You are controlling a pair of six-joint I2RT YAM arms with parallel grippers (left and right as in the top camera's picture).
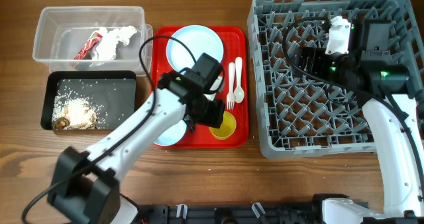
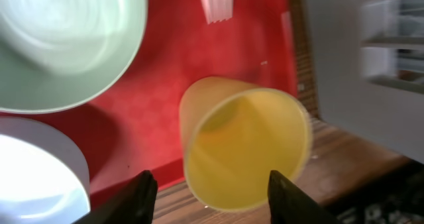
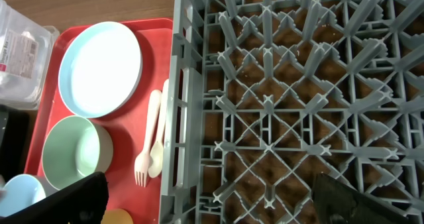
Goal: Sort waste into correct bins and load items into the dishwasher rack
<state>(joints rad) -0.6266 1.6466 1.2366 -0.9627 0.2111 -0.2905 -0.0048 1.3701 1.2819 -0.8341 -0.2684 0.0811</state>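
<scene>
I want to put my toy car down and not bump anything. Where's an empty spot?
Bare wood on the table in front of the red tray and the grey rack, and left of the black tray. The red tray is crowded with dishes and the left arm.
</scene>
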